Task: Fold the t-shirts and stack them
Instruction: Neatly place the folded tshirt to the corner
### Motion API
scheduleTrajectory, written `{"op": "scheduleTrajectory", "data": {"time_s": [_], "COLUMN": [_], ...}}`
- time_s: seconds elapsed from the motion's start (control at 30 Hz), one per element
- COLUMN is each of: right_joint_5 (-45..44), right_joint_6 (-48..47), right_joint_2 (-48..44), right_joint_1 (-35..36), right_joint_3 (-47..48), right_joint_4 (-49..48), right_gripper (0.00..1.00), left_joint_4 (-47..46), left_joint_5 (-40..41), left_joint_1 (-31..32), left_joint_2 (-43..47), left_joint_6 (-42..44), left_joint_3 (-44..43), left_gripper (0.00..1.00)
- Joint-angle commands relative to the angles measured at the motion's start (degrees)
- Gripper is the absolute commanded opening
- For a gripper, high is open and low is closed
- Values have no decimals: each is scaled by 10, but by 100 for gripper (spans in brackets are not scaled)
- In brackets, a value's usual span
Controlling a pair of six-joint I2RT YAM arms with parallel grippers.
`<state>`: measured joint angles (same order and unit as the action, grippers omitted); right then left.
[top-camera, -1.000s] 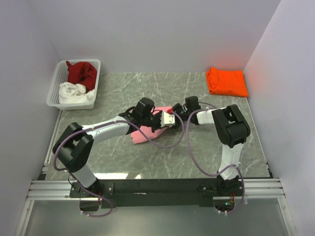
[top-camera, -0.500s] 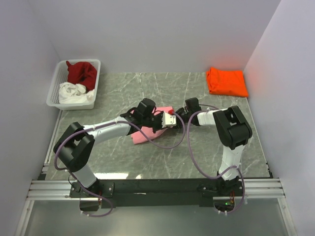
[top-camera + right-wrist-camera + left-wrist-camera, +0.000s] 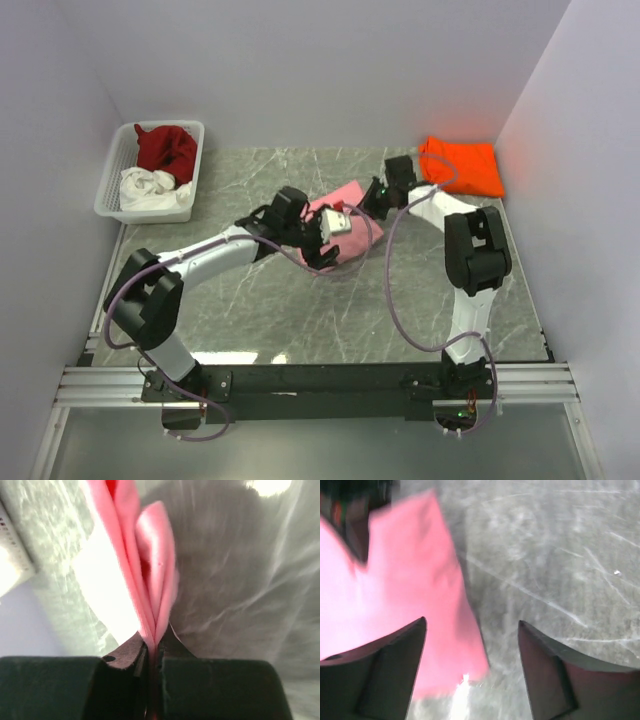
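The light pink t-shirt (image 3: 338, 196) hangs folded over the middle of the table, between my two grippers. My right gripper (image 3: 372, 200) is shut on its bunched edge, and the wrist view shows layers of pink cloth (image 3: 155, 555) pinched between the jaws (image 3: 152, 645). My left gripper (image 3: 322, 240) stands open at the shirt's near side. In its wrist view the pink cloth (image 3: 395, 590) lies under the left finger (image 3: 395, 665), and bare marble shows between the fingertips (image 3: 471, 625). A folded orange t-shirt (image 3: 462, 165) lies at the back right.
A white lattice basket (image 3: 112, 185) at the back left holds a dark red t-shirt (image 3: 165, 148) and a white t-shirt (image 3: 150, 188). Walls close in the table on the left, back and right. Purple cables loop from both arms over the near table.
The right gripper has shut on the pink shirt and carried it toward the back right. The left gripper has let go and opened, following the shirt a little.
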<state>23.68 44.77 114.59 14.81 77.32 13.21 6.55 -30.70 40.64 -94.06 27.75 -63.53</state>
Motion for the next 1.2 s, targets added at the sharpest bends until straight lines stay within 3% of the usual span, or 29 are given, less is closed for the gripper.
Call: {"op": "scheduleTrajectory", "data": {"time_s": [0.0, 0.1, 0.3, 0.43, 0.6, 1.17], "right_joint_5": [-57, -88, -130, -144, -157, -212], "right_joint_6": [-192, -285, -423, -485, -521, -559], "right_joint_2": [12, 40, 94, 130, 155, 131], "right_joint_1": [-37, -72, -129, -159, -182, -190], "right_joint_3": [94, 165, 312, 399, 509, 574], "right_joint_4": [101, 135, 193, 218, 222, 169], "right_gripper": [0, 0, 0, 0, 0, 0], "left_joint_4": [86, 137, 214, 188, 203, 213], "left_joint_5": [5, 16, 4, 42, 41, 60], "left_joint_1": [-28, -51, -90, -95, -98, -97], "left_joint_2": [36, 30, 2, -12, -45, -104], "left_joint_6": [-54, -77, -89, -150, -165, -177], "left_joint_3": [-59, -88, -125, -109, -138, -179], "left_gripper": [83, 99, 99, 100, 100, 100]}}
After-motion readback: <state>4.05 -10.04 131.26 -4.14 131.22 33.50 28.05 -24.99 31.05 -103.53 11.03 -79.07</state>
